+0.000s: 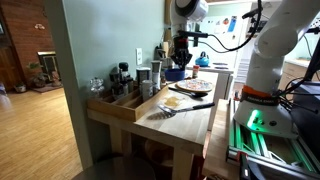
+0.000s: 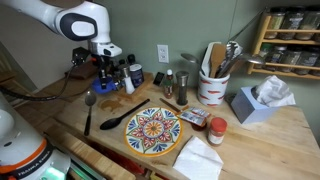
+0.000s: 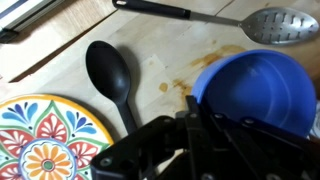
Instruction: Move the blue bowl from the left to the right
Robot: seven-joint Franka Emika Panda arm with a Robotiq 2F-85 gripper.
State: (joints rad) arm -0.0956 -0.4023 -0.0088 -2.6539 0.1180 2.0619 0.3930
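Observation:
The blue bowl [image 3: 255, 85] is small, round and dark blue. It hangs in my gripper [image 3: 192, 112], whose finger is clamped over its near rim. In both exterior views the bowl [image 2: 106, 85] [image 1: 177, 72] is held a little above the wooden table, near the far left end beside the wall. My gripper [image 2: 104, 70] points straight down onto it. The round patterned plate [image 2: 152, 131] lies at the table's front middle, apart from the bowl, and also shows in the wrist view [image 3: 45, 140].
A black spoon [image 3: 112, 75] and a slotted metal spoon [image 3: 280, 25] lie on the table [image 2: 255, 140] below the bowl. Further right stand shakers [image 2: 175, 85], a utensil crock [image 2: 212, 85], a tissue box [image 2: 258, 100], a red-lidded jar [image 2: 216, 130] and a napkin [image 2: 198, 158].

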